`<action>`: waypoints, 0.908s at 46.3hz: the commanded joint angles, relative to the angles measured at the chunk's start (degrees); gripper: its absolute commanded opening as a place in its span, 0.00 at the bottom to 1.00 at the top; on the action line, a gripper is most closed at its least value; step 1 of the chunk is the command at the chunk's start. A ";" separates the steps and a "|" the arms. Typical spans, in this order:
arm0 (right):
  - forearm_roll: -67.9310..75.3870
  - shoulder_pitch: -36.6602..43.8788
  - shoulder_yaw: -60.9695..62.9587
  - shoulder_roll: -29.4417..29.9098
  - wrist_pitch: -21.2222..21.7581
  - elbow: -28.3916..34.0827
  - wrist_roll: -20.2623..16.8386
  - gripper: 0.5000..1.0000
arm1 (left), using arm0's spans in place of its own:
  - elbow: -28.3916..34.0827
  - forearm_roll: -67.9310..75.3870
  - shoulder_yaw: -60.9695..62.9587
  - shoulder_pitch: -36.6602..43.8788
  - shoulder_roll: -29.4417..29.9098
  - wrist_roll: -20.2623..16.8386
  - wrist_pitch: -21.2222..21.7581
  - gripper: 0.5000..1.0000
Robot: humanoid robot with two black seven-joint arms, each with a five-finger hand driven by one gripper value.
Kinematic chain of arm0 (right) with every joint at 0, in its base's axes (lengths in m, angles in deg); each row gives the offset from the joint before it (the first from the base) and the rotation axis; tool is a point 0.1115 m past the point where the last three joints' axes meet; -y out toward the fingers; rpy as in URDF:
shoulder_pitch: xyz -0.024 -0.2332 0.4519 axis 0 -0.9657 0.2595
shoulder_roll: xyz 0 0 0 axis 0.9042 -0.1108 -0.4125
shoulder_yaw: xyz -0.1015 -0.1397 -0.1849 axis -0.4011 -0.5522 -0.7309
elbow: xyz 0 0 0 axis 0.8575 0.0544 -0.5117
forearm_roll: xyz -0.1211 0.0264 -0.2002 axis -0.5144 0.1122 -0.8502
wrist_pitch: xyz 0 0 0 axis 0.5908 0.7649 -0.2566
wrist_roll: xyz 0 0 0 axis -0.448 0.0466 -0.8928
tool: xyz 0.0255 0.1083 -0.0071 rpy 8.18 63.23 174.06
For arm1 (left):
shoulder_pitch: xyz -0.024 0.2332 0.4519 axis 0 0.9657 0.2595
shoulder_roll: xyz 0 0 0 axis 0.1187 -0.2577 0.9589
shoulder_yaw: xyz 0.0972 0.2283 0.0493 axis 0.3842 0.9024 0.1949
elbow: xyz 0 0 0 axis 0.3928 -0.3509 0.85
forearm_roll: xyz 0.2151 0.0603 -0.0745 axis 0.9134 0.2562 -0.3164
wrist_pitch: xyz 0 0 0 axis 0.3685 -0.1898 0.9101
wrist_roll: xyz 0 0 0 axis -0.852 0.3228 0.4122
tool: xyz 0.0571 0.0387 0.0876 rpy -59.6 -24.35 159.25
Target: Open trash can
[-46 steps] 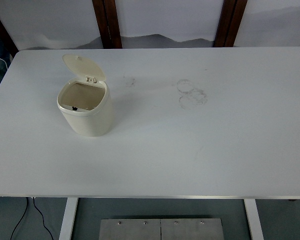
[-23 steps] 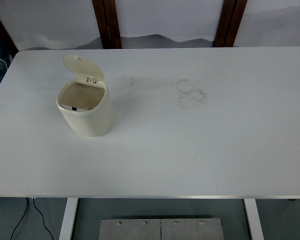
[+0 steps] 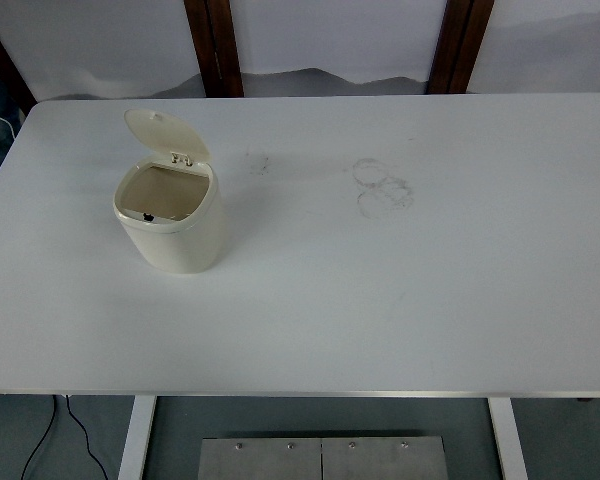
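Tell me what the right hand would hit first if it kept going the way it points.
That cannot be said: neither hand is in view. The table carries only the trash can, at its left, with its lid already open.

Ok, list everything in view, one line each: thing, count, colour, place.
trash can: one, cream, left part of the table, upright
lid: one, cream, flipped up at the can's far rim, open
table: one, white, fills most of the view
ring marks: a few, grey, on the table right of centre
posts: two, dark brown, behind the table
cable: black, on the floor, lower left
robot hands: none in view
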 commanded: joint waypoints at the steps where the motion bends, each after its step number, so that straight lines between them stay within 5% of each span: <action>1: 0.00 0.00 0.00 0.00 0.00 0.00 0.09 0.99 | 0.00 0.39 0.13 0.35 -0.01 0.00 -0.52 1.00; 42: 0.00 0.00 0.00 0.00 0.00 0.00 0.09 0.99 | -0.09 0.66 0.31 2.99 -0.71 0.00 -3.25 1.00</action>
